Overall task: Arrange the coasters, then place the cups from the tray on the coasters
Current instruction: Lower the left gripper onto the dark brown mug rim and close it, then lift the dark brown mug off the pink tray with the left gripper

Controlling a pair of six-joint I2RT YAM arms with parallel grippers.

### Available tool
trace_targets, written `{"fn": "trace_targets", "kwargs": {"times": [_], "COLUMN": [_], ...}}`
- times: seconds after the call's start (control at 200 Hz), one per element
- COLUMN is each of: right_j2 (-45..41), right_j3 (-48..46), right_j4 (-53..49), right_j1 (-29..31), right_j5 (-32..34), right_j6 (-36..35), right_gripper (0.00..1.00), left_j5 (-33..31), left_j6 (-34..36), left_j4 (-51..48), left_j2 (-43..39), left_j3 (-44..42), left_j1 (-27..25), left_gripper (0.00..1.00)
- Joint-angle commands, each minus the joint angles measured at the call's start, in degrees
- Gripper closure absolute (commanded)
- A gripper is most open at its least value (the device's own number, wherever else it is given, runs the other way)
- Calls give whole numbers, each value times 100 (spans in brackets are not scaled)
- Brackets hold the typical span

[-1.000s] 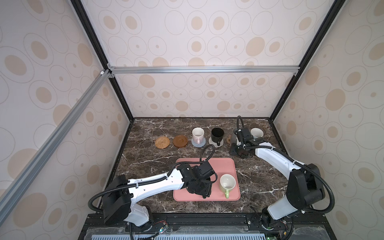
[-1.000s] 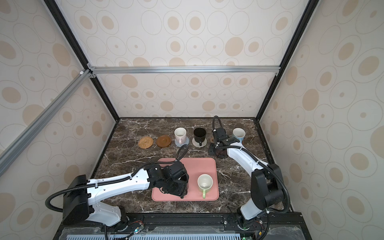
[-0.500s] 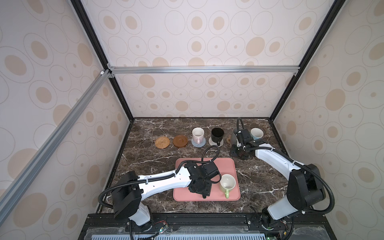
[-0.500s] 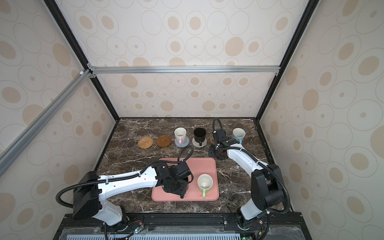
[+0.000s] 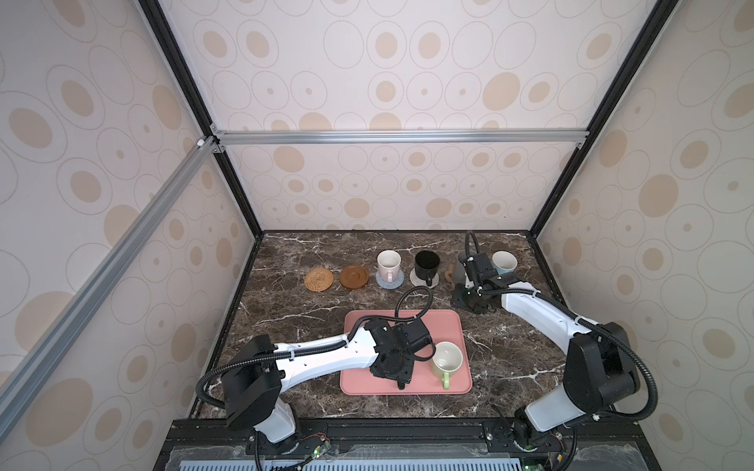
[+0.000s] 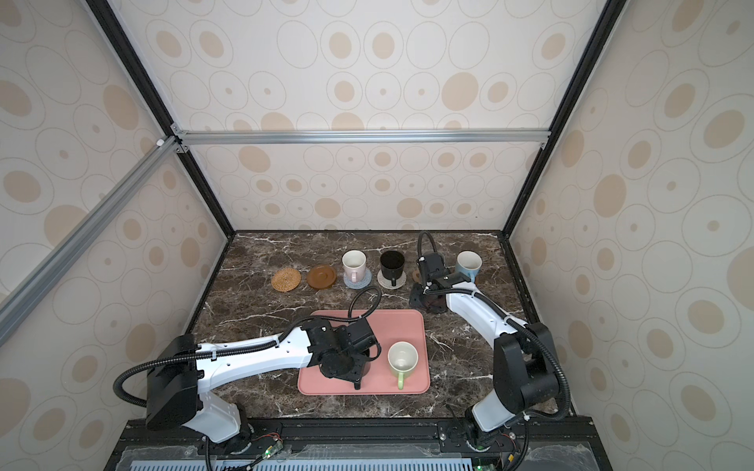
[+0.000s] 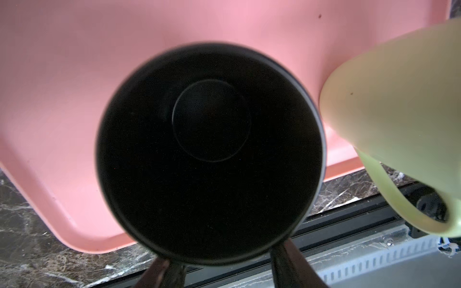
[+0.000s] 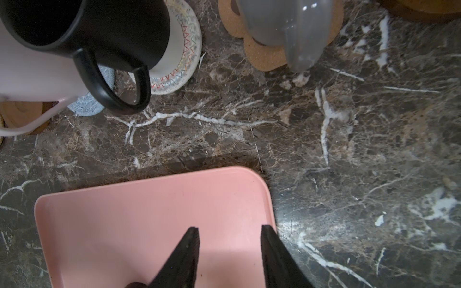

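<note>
The pink tray (image 5: 446, 328) lies under both grippers, as two mugs have yet to leave it. The left gripper (image 7: 228, 271) hangs straight above the black mug (image 7: 209, 149), its fingers (image 7: 289, 264) standing to either side of the mug's near wall, probably where the handle is. Whether they are pinching it I cannot tell. The light green mug (image 5: 446, 359) waits just beside that gripper on the tray.

The right gripper (image 8: 229, 239) is spread and empty over the tray's far corner. The grey mug (image 8: 287, 25) stands beyond it on the paw-shaped coaster (image 8: 264, 54), which suggests a finished drop-off. Far off to the left gripper's side, the rattan disc (image 5: 318, 279) and a brown disc (image 5: 354, 277) are bare, likely for the last two mugs.

Against a second ago, the left gripper stays over the black mug while its arm has shifted, and the right gripper has eased back from the grey mug towards the tray. The mugs and coasters have not moved.
</note>
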Motion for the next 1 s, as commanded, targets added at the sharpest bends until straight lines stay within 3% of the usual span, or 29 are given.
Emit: {"fn": "trace_targets", "kwargs": {"times": [0.0,0.375,0.996], "right_j2": [-145,-207,-248], "right_j3": [-73,-88,-79], "right_j4": [-100,-139,-196], "right_j1": [-36,-29,-30], "right_j5": [75,102,126], "right_j6": [63,119,192], "right_gripper": [56,56,56], "left_j5": [-272,-313,-356], "left_j6": [-55,-177,-222], "left_j4": [-186,-30,389], "left_j2": [132,-195,-156], "left_j3": [101,-353,-671], "left_j1": [-62,-65,-62], "left_gripper": [48,56,58]}}
